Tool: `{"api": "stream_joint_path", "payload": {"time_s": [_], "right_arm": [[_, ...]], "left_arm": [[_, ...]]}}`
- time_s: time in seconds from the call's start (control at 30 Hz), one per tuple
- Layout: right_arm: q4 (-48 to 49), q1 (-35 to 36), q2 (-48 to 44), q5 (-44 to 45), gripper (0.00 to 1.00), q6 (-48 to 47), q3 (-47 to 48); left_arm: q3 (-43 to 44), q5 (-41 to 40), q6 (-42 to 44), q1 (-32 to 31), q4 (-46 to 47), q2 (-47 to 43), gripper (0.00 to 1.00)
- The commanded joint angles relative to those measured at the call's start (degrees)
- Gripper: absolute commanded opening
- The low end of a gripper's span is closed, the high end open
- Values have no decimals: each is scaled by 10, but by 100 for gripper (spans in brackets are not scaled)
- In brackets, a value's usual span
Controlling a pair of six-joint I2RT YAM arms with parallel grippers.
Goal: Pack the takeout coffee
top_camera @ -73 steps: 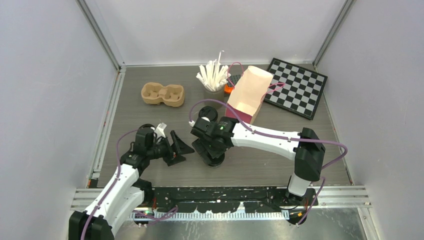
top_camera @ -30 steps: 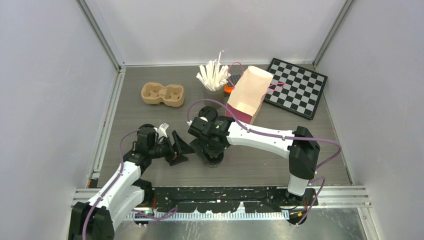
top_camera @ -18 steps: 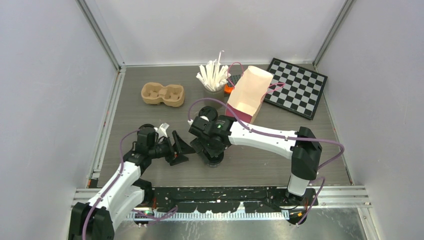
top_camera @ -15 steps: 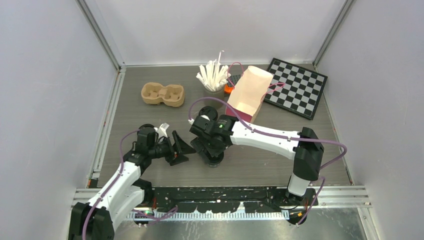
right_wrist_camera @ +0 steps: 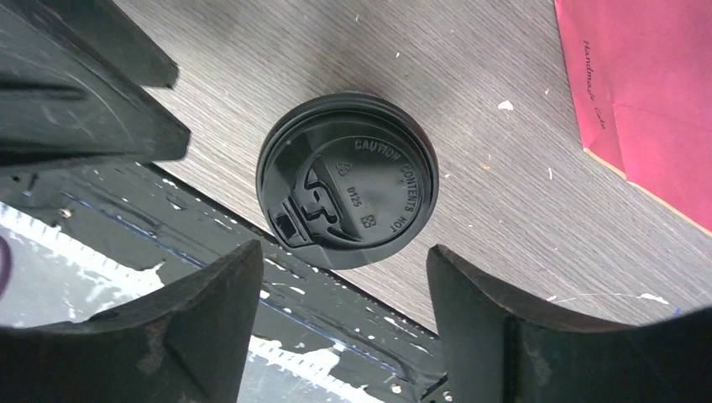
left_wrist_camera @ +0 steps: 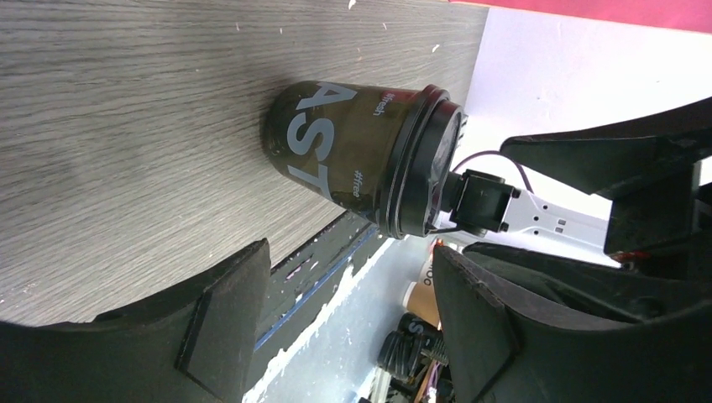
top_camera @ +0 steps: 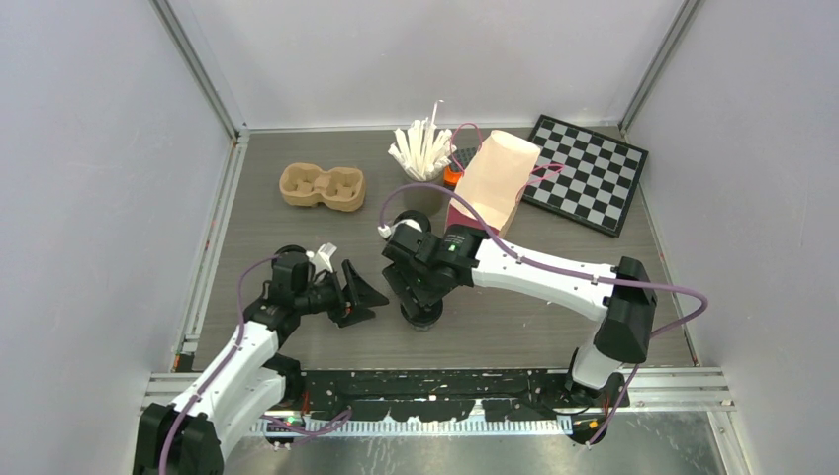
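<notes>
Wood-grain tabletop (right_wrist_camera: 504, 168) carries the cup (left_wrist_camera: 336, 164) beneath the right gripper (right_wrist_camera: 340, 260), jaws wide, empty. Closing on the lid (right_wrist_camera: 348, 191) rim may pop it. Beside, the left gripper (left_wrist_camera: 348, 252) likewise gapes empty.

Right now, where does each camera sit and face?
Top external: above and behind, looking down at the table; left arm and right arm show.
Left wrist: low, looking sideways at the lidded cup; open left gripper shows.
Right wrist: above, looking straight down on that cup; right gripper shows.
Shared: both wrists see that cup.
</notes>
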Motion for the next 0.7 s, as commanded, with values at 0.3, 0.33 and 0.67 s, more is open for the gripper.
{"api": "stream_joint_path", "payload": {"time_s": [0.3, 0.33, 0.67], "right_arm": [[75, -10, -22, 43, 35, 20, -35], [78, -11, -21, 44, 34, 19, -37], [119, -17, -17, 39, 33, 20, -76]], "left_arm": [[22, -29, -13, -58, 130, 42, 60], [21, -32, -16, -62, 143, 45, 60], [-2, -38, -42, -86, 242, 108, 52]]}}
